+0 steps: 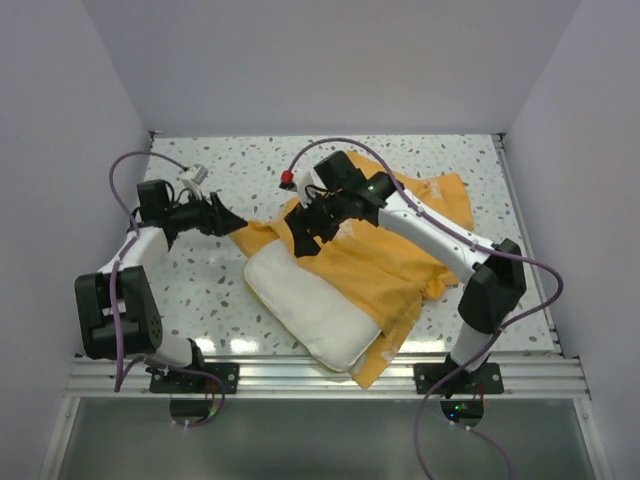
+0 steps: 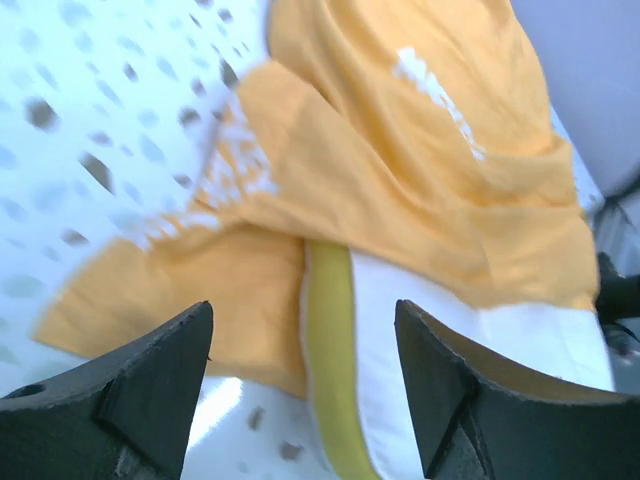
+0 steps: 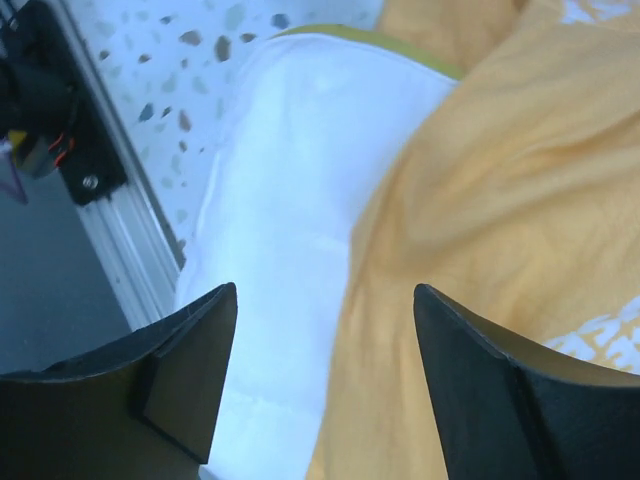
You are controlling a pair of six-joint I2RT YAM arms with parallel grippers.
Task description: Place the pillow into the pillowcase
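The cream-white pillow (image 1: 305, 305) lies at the table's front, its right part covered by the orange pillowcase (image 1: 385, 255), which spreads towards the back right. My left gripper (image 1: 232, 225) is open and empty, just left of the case's left corner. In the left wrist view its jaws stand wide apart over the pillow's yellow-green strip (image 2: 335, 350) and the case's edge (image 2: 250, 290). My right gripper (image 1: 307, 240) is open and empty above the case's upper left part. In the right wrist view the pillow (image 3: 290, 200) and the pillowcase (image 3: 480, 200) show between its jaws.
The speckled table (image 1: 200, 290) has a metal rail (image 1: 320, 375) along its front edge. A small red thing (image 1: 287, 180) sits on the right arm's wrist at the end of its cable. White walls enclose the left, back and right sides.
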